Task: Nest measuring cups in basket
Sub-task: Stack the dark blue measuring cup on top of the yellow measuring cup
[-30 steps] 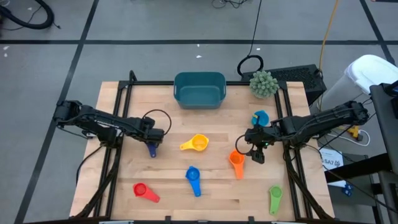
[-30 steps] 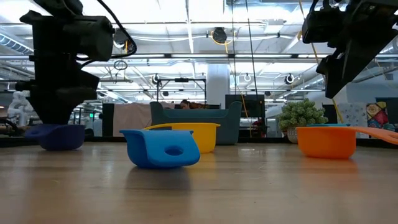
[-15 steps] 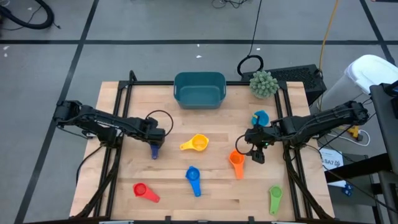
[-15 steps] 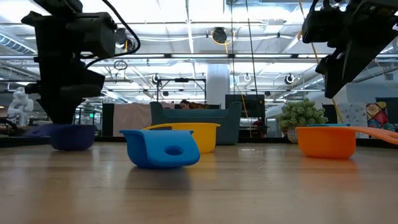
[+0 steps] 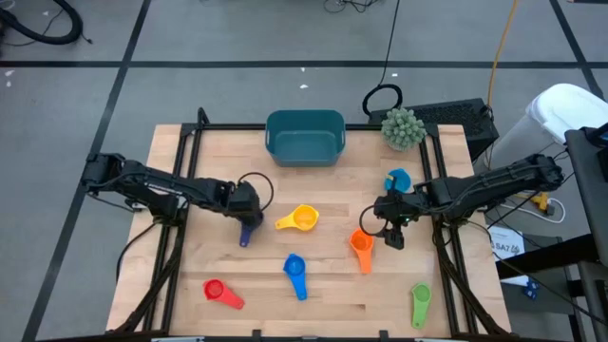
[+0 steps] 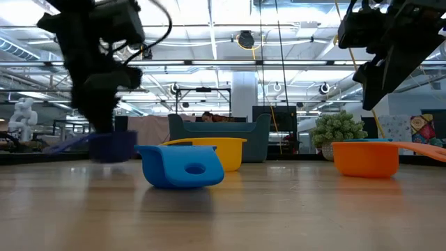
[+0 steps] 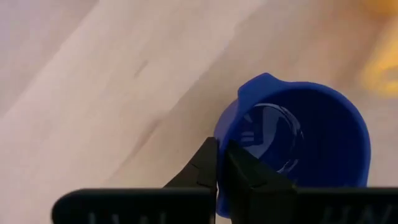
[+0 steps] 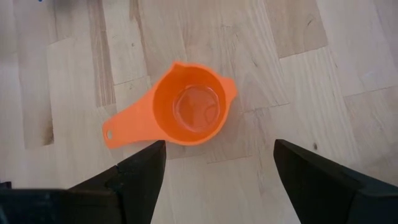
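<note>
Pinching the rim of the dark blue measuring cup (image 7: 298,140), the left gripper (image 5: 246,214) sits left of table centre, its fingers pressed together on the cup wall. At its three o'clock lies the yellow cup (image 5: 300,219); the teal basket (image 5: 304,136) stands at one o'clock by the table's far edge. Along the near edge lie a red cup (image 5: 220,292), a blue cup (image 5: 295,274) and a green cup (image 5: 420,302). Rightward, the right gripper (image 5: 385,231) hangs with fingers spread wide above the orange cup (image 8: 189,112), a light blue cup (image 5: 397,180) at its twelve o'clock.
</note>
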`<state>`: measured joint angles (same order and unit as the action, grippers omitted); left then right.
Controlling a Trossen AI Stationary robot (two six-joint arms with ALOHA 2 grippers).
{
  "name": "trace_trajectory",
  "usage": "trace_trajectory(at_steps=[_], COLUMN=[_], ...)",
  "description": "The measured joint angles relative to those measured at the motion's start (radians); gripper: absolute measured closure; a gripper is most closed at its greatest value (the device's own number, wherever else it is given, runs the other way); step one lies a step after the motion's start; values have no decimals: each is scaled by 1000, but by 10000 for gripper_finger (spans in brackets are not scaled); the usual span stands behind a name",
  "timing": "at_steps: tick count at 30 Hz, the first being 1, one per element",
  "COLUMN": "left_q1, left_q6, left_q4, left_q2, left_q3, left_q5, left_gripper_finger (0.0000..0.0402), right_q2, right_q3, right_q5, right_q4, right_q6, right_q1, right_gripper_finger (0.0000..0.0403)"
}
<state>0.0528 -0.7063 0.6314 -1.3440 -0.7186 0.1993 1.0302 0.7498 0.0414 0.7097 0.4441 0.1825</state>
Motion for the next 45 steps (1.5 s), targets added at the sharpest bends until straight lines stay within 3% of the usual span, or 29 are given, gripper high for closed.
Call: trace_trajectory(at_steps=[3,13,23,30,39,45], left_q1=[-4,-42,-45,-41,-39,-51], left_q6=[109,308,744,925,1087,1147], left_q4=[-56,70,-61,18,212,224], left_q2=[1,1,-14,-186,-431,-524], left_q3=[-24,-159,-363,-506,-803,-883], left_q5=[-1,-1,-25,-89,-97,-145], left_gripper_finger=[394,394,394,394,394,394], right_q2=[-4,-77,-100,-101,-101,-100], right_q3=[0,0,0,0,0,0], right_q5=[8,-20,-43,-41,-38,-37], right_q4=[15,73,51,43,42,43], right_q6=[17,46,46,46,54,54], right_q1=[0,0,0,0,0,5], right_gripper_finger=[115,115,115,115,115,115])
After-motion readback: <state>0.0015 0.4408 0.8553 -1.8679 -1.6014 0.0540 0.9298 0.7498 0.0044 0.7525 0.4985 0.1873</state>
